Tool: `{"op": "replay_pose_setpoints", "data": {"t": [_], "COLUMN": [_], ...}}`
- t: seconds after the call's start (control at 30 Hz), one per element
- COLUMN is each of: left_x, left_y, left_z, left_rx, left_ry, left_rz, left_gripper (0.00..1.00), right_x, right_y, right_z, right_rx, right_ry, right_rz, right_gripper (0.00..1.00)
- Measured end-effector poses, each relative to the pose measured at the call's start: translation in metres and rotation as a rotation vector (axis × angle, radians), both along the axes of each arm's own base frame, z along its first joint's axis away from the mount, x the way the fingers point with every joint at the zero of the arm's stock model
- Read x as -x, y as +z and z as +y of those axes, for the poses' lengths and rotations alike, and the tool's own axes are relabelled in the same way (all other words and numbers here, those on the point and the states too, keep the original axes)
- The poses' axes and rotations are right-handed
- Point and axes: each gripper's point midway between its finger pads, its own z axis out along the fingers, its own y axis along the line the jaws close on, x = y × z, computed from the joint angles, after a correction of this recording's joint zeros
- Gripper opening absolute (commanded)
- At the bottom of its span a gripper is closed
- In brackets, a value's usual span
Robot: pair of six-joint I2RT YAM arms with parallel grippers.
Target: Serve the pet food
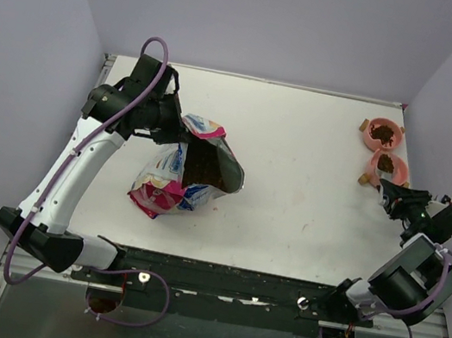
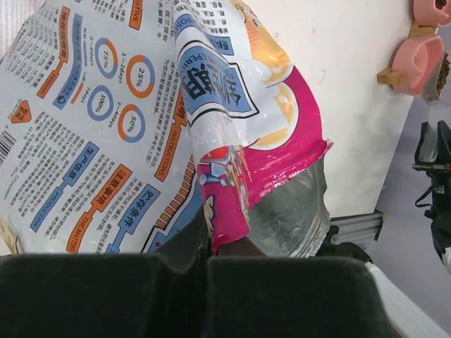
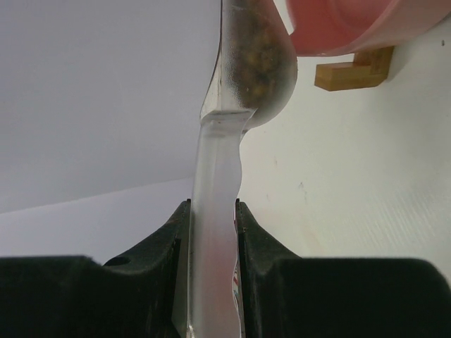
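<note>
The pink-and-blue printed bag (image 1: 186, 171) lies open on the white table, with dark kibble (image 1: 206, 166) showing in its mouth. My left gripper (image 1: 177, 131) is shut on the bag's upper rim; in the left wrist view the pink rim (image 2: 232, 197) runs into the closed jaws (image 2: 208, 252). My right gripper (image 1: 395, 199) is shut on the handle of the clear scoop (image 3: 213, 211). The scoop's bowl holds kibble (image 3: 257, 60) and sits next to the rim of a pink bowl (image 3: 345, 24). Of the two pink bowls (image 1: 382, 133) (image 1: 390, 168) at the far right, only the back one holds kibble.
The bowls rest on a small wooden stand (image 3: 352, 72) close to the table's right edge. They also show in the left wrist view (image 2: 419, 60). Grey walls enclose the table on three sides. A black rail (image 1: 224, 278) runs along the near edge.
</note>
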Motion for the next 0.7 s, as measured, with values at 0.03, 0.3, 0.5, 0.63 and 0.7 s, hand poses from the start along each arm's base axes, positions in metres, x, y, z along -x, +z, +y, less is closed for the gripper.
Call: {"op": "replay_pose_setpoints", "data": {"t": [0.03,0.3,0.5,0.63,0.7], "left_x": [0.0,0.0,0.0,0.0,0.0], "left_y": [0.0,0.0,0.0,0.0,0.0], "left_z": [0.0,0.0,0.0,0.0,0.0], "left_rx": [0.001,0.003,0.003,0.003,0.003], "left_ry": [0.0,0.0,0.0,0.0,0.001], "left_rz": [0.0,0.0,0.001,0.001,0.001], "left_gripper": [0.0,0.0,0.0,0.0,0.0], "right_x": [0.0,-0.003,-0.003,-0.003,-0.003], "right_y": [-0.003,-0.018,-0.023,-0.023,-0.023], "right_z": [-0.002,-0.016,-0.027,-0.032,-0.035], "right_rx": [0.0,0.025,0.057,0.081,0.095], "right_ry": [-0.007,-0.042,-0.062,-0.06,-0.059], "right_rz": [0.016,0.133,0.217,0.259,0.279], "right_gripper": [0.0,0.0,0.0,0.0,0.0]}}
